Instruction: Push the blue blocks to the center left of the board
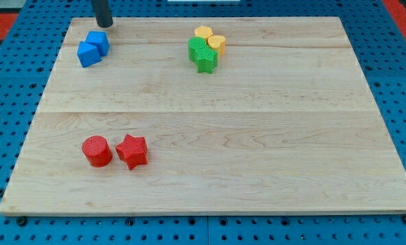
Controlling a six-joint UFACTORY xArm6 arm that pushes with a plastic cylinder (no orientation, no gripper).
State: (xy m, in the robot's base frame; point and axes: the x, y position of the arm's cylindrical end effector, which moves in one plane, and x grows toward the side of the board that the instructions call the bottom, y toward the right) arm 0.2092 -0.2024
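On the bench [257, 136] sit eight blocks: two blue blocks [93, 49] upper left, two yellow blocks [210, 38] and two green blocks [202, 54] upper centre, plus one red cylinder [97, 151] and one red star [132, 150] lower left.

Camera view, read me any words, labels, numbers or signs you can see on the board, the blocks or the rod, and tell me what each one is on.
None: no readable text, number or sign in this view.
The wooden board, two blue blocks, yellow blocks, green blocks, red cylinder and red star are unmarked.
My tip, just above the blue blocks, bears no label.
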